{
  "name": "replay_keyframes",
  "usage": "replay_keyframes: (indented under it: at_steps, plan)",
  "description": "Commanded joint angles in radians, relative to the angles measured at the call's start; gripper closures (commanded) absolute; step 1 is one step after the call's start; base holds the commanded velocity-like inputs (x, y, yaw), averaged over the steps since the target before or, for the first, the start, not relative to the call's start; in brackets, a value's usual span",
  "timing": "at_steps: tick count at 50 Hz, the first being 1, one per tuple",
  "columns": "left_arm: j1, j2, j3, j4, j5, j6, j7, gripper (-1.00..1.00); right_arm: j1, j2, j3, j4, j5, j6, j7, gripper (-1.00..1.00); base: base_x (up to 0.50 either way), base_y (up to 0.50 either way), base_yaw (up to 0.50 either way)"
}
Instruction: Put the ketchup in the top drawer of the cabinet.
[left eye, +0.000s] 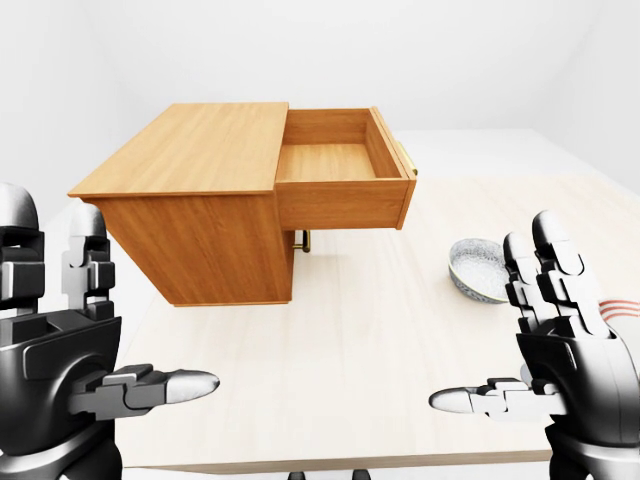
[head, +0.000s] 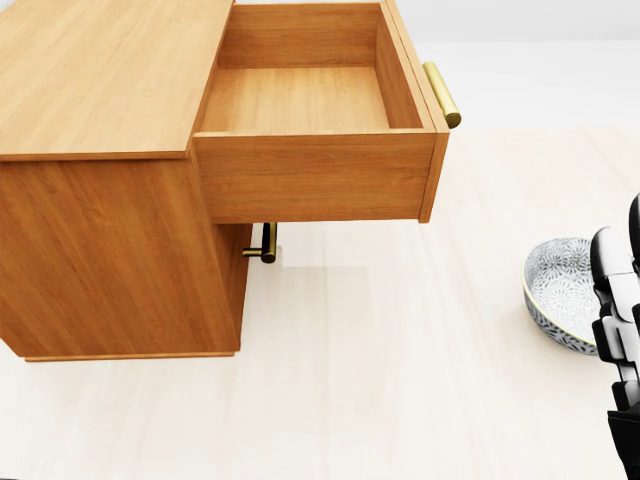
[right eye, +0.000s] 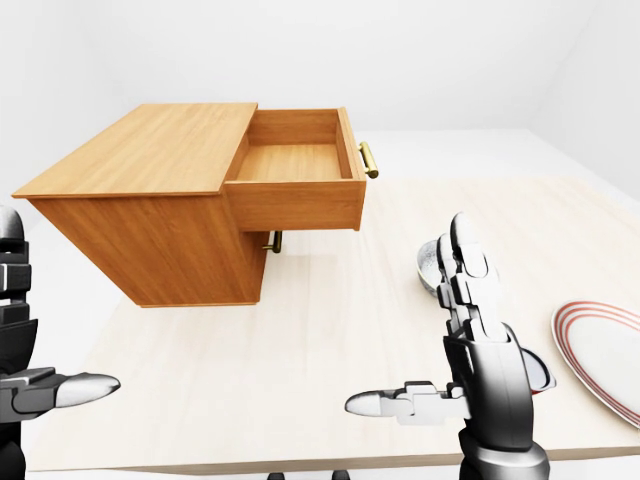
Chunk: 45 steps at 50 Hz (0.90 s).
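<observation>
The top drawer (head: 310, 100) of the cabinet (head: 100, 80) is pulled fully out over the counter (head: 400, 380), its floor bare and in plain view from above. That is the right setup for a drop from overhead, with nothing inside to block a bottle. Its brass handle (head: 442, 95) sticks out on the right side in the head view, and a second handle (head: 266, 243) peeks out below, on a lower drawer that is shut.

And the ketchup? I cannot place it for sure. It is not in the drawer, and it is not clearly in either hand. Behind the right hand (right eye: 470, 330), low in the right-eye view, a small red, white and dark shape pokes out on the counter, but I cannot tell what it is.

The fingers (right eye: 465, 265) of that right hand stand straight up with the thumb pointing left, spread and gripping nothing I can see. The left hand (left eye: 75, 330) mirrors it at the left edge of the left-eye view, fingers (left eye: 88, 262) apart and thumb pointing right, empty.

The patterned bowl (head: 562, 290) sits just beyond the right hand, and a red-rimmed plate (right eye: 600, 355) lies further right. Both are well apart from the drawer and out of the path.

My read: the ketchup needs confirming first.
</observation>
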Motion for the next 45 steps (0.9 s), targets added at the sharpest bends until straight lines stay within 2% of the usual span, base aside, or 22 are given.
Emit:
replay_keyframes:
  at_steps: [1, 9, 10, 14, 17, 27, 35, 37, 38, 45]
  plan:
    - [0.006, -0.002, 0.001, -0.005, -0.003, 0.0, -0.001, -1.0, -0.001, 0.001, -0.007, 0.005, 0.003, 0.0, 0.003, -1.0, 0.5, 0.0, 0.0]
    - [0.003, -0.001, 0.0, 0.0, 0.001, 0.0, -0.002, -1.0, -0.016, -0.001, -0.015, 0.017, -0.02, 0.0, -0.016, -1.0, 0.5, 0.0, 0.0]
    - [0.002, -0.001, 0.0, 0.004, 0.002, 0.0, -0.001, -1.0, -0.018, -0.006, -0.011, 0.027, -0.056, 0.0, -0.028, -1.0, 0.06, 0.0, 0.0]
    - [0.004, -0.001, 0.001, -0.002, 0.0, 0.0, 0.0, -1.0, -0.013, 0.005, -0.018, 0.015, -0.013, 0.0, -0.014, -1.0, 0.0, 0.0, 0.0]
    - [0.004, -0.003, -0.002, 0.003, 0.005, 0.0, -0.002, -1.0, 0.0, -0.006, -0.007, 0.026, -0.05, 0.0, -0.004, -1.0, 0.0, 0.0, 0.0]
    - [0.002, -0.001, -0.002, 0.011, 0.005, 0.0, -0.002, -1.0, 0.002, 0.0, -0.006, 0.034, -0.029, 0.0, 0.003, -1.0, 0.0, 0.0, 0.5]
    - [0.002, 0.001, -0.003, 0.008, 0.005, 0.0, 0.002, -1.0, -0.006, -0.01, 0.023, 0.053, -0.073, 0.0, -0.02, -1.0, 0.0, 0.0, 0.5]
    - [0.0, 0.002, -0.004, 0.007, 0.005, 0.0, 0.004, -1.0, -0.008, -0.011, 0.025, 0.05, -0.075, 0.0, -0.028, -1.0, 0.0, 0.0, 0.0]
    - [0.001, 0.002, 0.0, -0.003, 0.0, 0.0, 0.007, -1.0, -0.019, -0.003, 0.006, 0.036, -0.033, 0.0, -0.027, -1.0, 0.0, 0.0, 0.0]
    - [0.0, 0.001, 0.005, -0.004, -0.003, 0.0, 0.006, -1.0, -0.012, -0.017, 0.015, 0.023, -0.05, 0.0, -0.029, -1.0, 0.0, 0.0, 0.0]
